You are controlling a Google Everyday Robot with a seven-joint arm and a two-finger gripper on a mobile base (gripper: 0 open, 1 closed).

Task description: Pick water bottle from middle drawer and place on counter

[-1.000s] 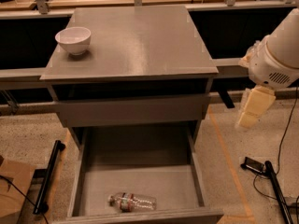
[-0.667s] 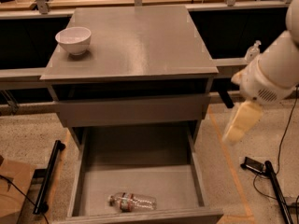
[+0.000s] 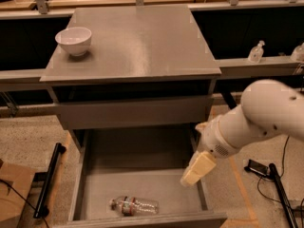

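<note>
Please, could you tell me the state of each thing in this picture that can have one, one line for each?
water bottle: lying on its side near the drawer's front.
middle drawer: pulled open.
upper drawer: closed.
bowl: upright on the counter, looks empty.
pump bottle: upright on the ledge.
gripper: over the open drawer's right side, apart from the bottle.

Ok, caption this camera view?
Gripper over right edge of middle drawer; water bottle lying near its front; bowl on counter.
</note>
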